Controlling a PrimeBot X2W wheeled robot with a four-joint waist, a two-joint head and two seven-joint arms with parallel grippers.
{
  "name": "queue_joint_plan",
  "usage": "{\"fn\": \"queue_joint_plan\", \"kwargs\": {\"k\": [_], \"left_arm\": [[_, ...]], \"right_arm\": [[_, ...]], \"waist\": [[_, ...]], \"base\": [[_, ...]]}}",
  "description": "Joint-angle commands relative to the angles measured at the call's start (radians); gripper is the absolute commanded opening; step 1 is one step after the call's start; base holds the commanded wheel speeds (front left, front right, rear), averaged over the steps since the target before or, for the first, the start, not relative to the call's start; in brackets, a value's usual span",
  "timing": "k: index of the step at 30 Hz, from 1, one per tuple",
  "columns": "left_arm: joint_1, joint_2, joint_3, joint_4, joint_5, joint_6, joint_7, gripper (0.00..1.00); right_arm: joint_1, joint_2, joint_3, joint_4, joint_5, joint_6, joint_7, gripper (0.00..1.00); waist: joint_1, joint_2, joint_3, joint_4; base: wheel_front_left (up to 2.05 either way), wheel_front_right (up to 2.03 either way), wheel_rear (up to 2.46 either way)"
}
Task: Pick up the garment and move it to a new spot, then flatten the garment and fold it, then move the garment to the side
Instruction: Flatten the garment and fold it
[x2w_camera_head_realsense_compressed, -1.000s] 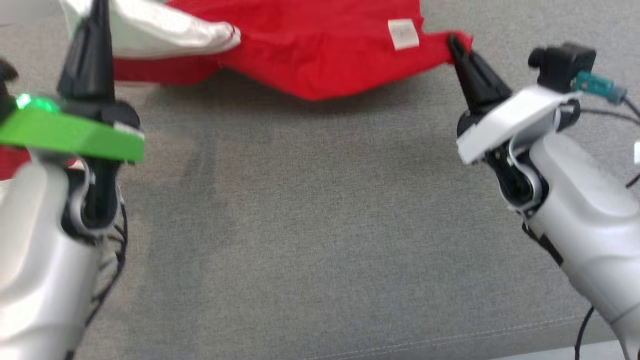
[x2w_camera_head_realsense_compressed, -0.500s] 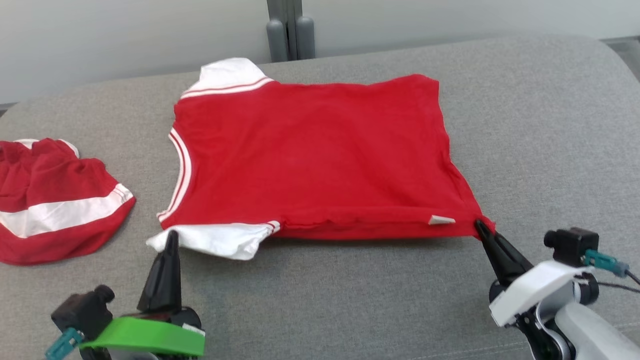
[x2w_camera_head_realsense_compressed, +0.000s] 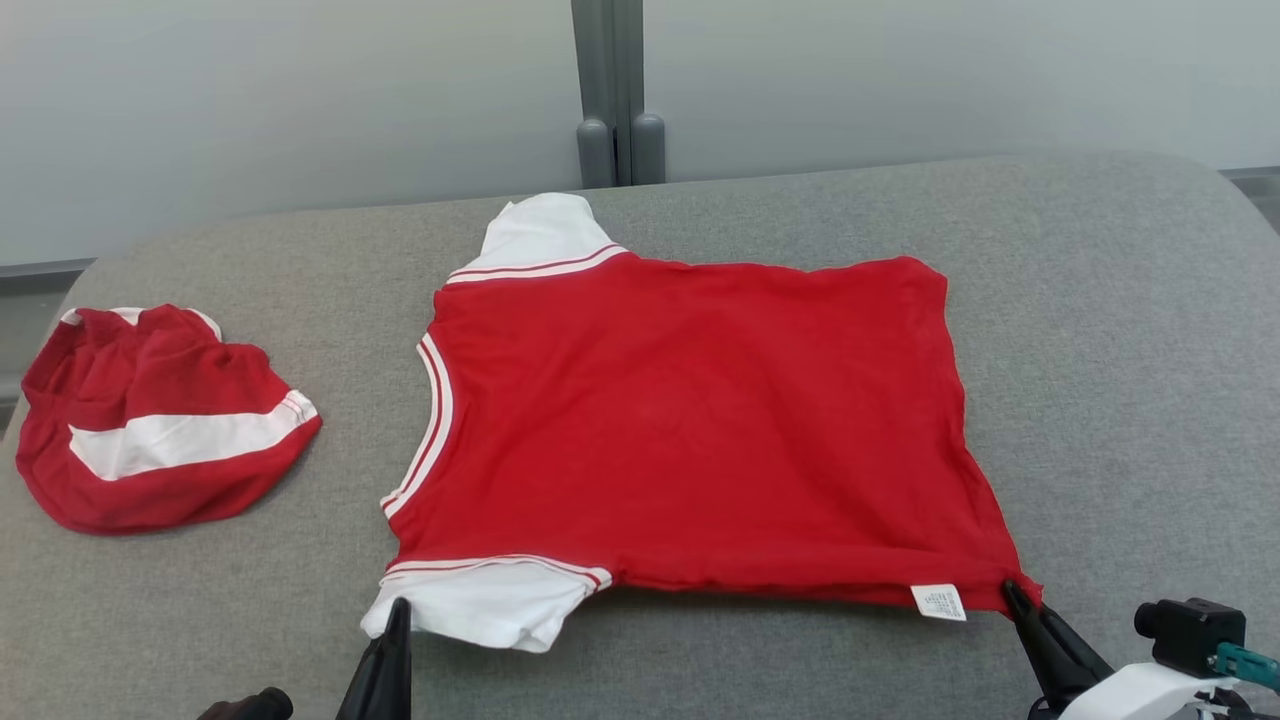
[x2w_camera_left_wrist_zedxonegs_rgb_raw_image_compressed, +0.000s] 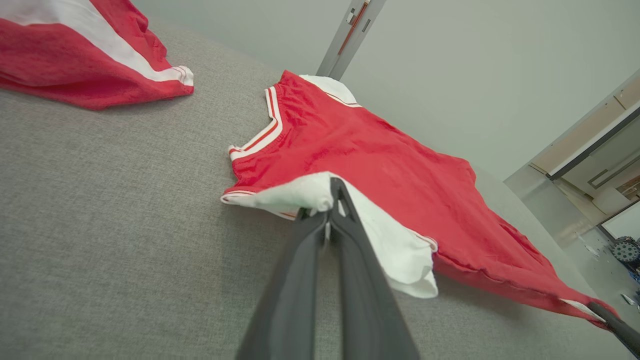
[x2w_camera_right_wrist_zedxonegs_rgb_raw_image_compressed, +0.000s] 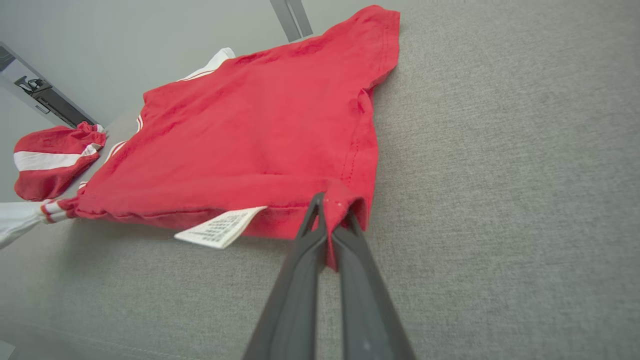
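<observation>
Shirt (x2w_camera_head_realsense_compressed: 690, 420), red with white sleeves, lies flat at the grey cushion's (x2w_camera_head_realsense_compressed: 1120, 400) middle. Toward the cushion's front, the left gripper (x2w_camera_left_wrist_zedxonegs_rgb_raw_image_compressed: 327, 200) presses its fingers together on a white sleeve (x2w_camera_left_wrist_zedxonegs_rgb_raw_image_compressed: 395, 245); the right gripper (x2w_camera_right_wrist_zedxonegs_rgb_raw_image_compressed: 330, 210) pinches the hem corner by the care label (x2w_camera_right_wrist_zedxonegs_rgb_raw_image_compressed: 220, 229). Risk: shallow bites, so an uneven pull could free a corner or drag in creases. Wrist views show cloth between the fingers; the head view leaves that unclear but gives the full outline.

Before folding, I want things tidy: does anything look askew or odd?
The shirt lies flat, but its label pokes out at the near hem, by the corner the right gripper pinches. The left gripper pinches the white sleeve.
</observation>
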Motion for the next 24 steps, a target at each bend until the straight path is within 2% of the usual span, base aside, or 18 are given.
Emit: {"fn": "queue_joint_plan", "kwargs": {"k": [1, 12, 18, 24], "left_arm": [[-0.005, 0.004, -0.003, 0.009, 0.01, -0.006, 0.002, 0.0], [-0.163, 0.044, -0.045, 0.064, 0.057, -0.045, 0.04, 0.0], [-0.31, 0.058, -0.068, 0.153, 0.075, -0.071, 0.062, 0.0], [-0.476, 0.061, -0.095, 0.311, 0.084, -0.092, 0.058, 0.0]], "right_arm": [[0.012, 0.008, -0.017, -0.01, -0.015, 0.0, 0.009, 0.0], [-0.029, 0.052, -0.084, -0.028, -0.063, 0.0, 0.081, 0.0], [-0.12, 0.072, -0.089, 0.0, -0.097, 0.0, 0.133, 0.0], [-0.248, 0.095, -0.082, 0.067, -0.127, 0.0, 0.159, 0.0]], "waist": [[0.0001, -0.0001, -0.005, 0.001], [0.0001, -0.0001, 0.009, -0.006], [0.0001, -0.0001, 0.057, -0.027], [0.0001, -0.0001, 0.117, -0.046]], "base": [[0.0, 0.0, 0.0], [0.0, 0.0, 0.0], [0.0, 0.0, 0.0], [0.0, 0.0, 0.0]]}}
